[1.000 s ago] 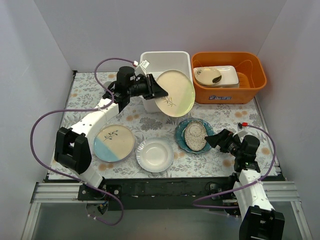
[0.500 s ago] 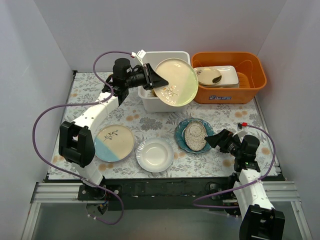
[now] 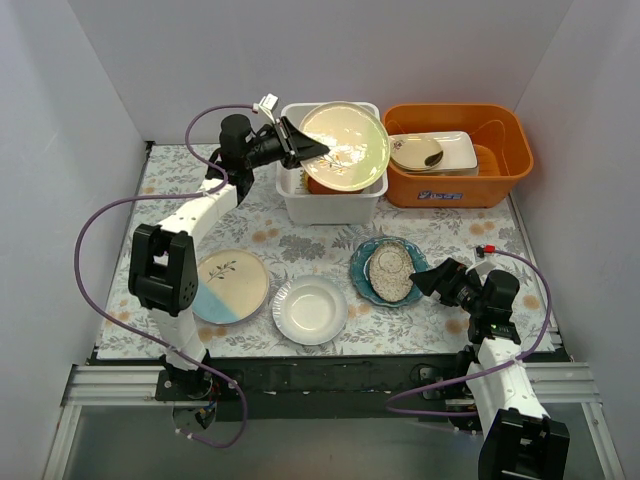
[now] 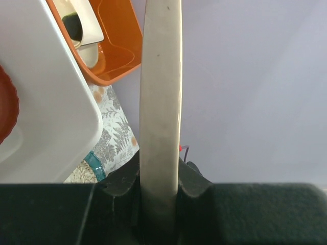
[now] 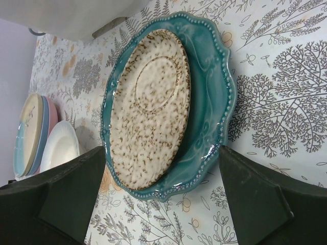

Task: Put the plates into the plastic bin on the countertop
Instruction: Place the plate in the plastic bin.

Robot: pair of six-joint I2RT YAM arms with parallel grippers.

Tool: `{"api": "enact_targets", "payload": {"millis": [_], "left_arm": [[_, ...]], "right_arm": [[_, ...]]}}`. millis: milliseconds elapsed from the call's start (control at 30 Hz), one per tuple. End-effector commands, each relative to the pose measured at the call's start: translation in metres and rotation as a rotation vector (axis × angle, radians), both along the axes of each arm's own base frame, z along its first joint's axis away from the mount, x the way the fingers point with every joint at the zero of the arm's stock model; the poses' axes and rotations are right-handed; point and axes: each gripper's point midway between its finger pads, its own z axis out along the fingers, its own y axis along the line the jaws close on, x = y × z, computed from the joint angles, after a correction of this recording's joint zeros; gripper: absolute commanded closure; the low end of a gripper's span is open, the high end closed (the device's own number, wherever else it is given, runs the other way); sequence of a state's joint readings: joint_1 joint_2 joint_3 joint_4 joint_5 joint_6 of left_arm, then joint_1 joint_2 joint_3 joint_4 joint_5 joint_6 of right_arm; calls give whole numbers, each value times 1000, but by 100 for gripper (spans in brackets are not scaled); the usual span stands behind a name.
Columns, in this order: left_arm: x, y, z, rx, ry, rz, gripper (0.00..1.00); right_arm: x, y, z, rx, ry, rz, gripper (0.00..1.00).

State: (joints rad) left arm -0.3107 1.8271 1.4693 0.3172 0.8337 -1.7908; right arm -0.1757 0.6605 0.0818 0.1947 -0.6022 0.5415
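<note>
My left gripper [image 3: 300, 150] is shut on the rim of a cream plate with a sprig [image 3: 345, 145] and holds it tilted over the white plastic bin [image 3: 330, 208]. In the left wrist view the plate's edge [image 4: 161, 102] stands upright between the jaws of that gripper [image 4: 159, 176]. A red-rimmed plate [image 3: 318, 185] lies in the bin. My right gripper [image 3: 425, 280] is open and empty, low by the teal plate [image 3: 375, 250] that bears a speckled cream plate [image 3: 388, 274]. In the right wrist view the gripper [image 5: 161, 158] has its jaws on either side of the teal plate's near rim [image 5: 209, 102].
An orange tub [image 3: 505, 150] right of the bin holds a rectangular white dish with a beige bowl [image 3: 430, 152]. A cream-and-light-blue plate stack [image 3: 232, 286] and a white plate [image 3: 311, 310] lie on the fern-printed countertop [image 3: 450, 225] near the front.
My left gripper has carried the cream plate up and back, from in front of the bin to over it, and tipped it flatter. The right arm has not moved.
</note>
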Motion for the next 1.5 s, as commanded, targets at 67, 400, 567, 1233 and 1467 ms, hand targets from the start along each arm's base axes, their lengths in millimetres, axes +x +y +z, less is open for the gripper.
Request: {"api": "enact_targets", "payload": {"millis": [67,400,567,1233,1467], "left_arm": [[2,12,71,-130,-158,26,100],[28,22,64,-101,-134,138,100],[46,27,49,-12,-127,224,100],[97,24,2,141,-73,309,100],[107,19,-12,228,-81,323,100]], "right_arm": [[4,-4,4,-28,-49,-4,2],[3,-3,4,-28,-50,-3,2],[4,-3,6,-30,-55,-1,2],[8,-5,7,-37,-55,-4,2],[11,-6,10,-33,-58,-8,2]]}}
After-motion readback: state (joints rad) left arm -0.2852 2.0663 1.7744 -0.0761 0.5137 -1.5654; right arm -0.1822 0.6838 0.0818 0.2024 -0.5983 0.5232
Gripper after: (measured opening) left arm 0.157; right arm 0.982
